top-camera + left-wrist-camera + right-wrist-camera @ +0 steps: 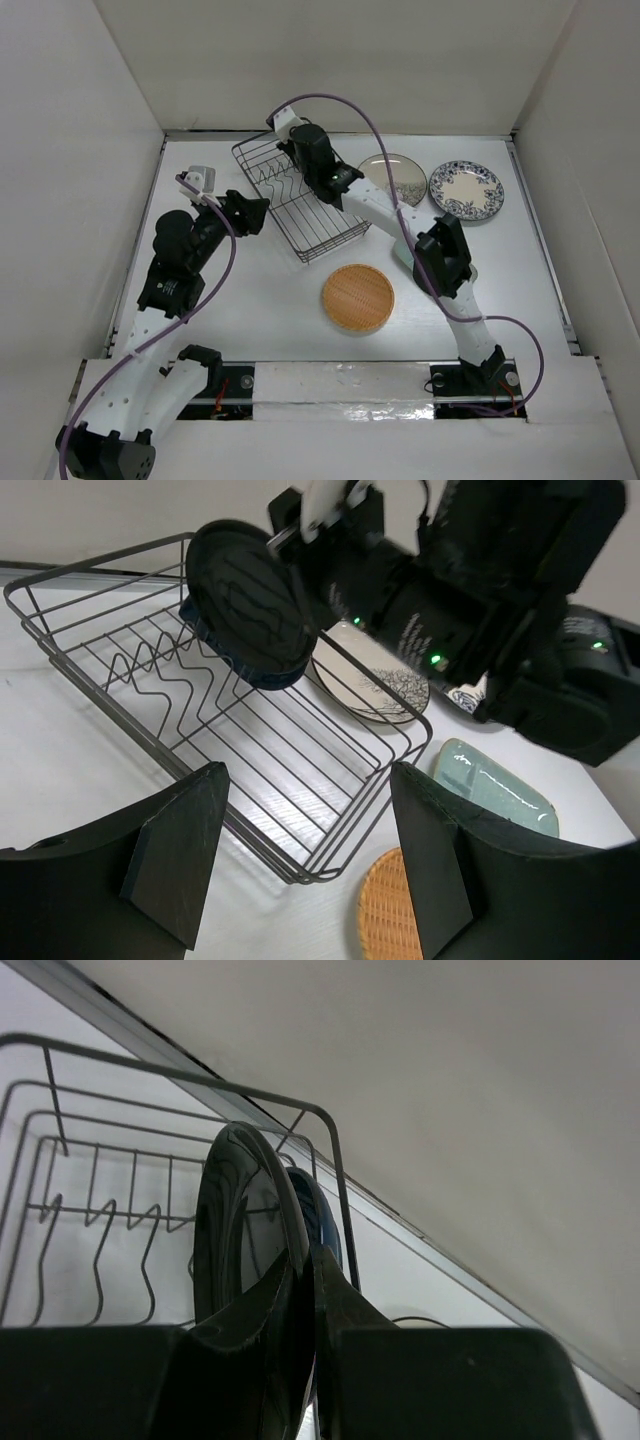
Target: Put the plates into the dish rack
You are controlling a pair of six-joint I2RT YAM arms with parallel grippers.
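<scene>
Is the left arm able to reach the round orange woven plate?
Probably yes. The round orange woven plate lies flat with nothing on it, and the left hand is open and empty. Only the near corner of the dark wire dish rack sits close to the path.

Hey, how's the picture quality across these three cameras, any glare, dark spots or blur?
Top external: bright, even light, faint shadows, a glossy sheen on the near mounting strip. Left wrist: glare on the table beneath the dish rack, the right arm blurred, otherwise sharp. Right wrist: the right gripper and its dark blue plate are nearly silhouetted against the bright wall.
</scene>
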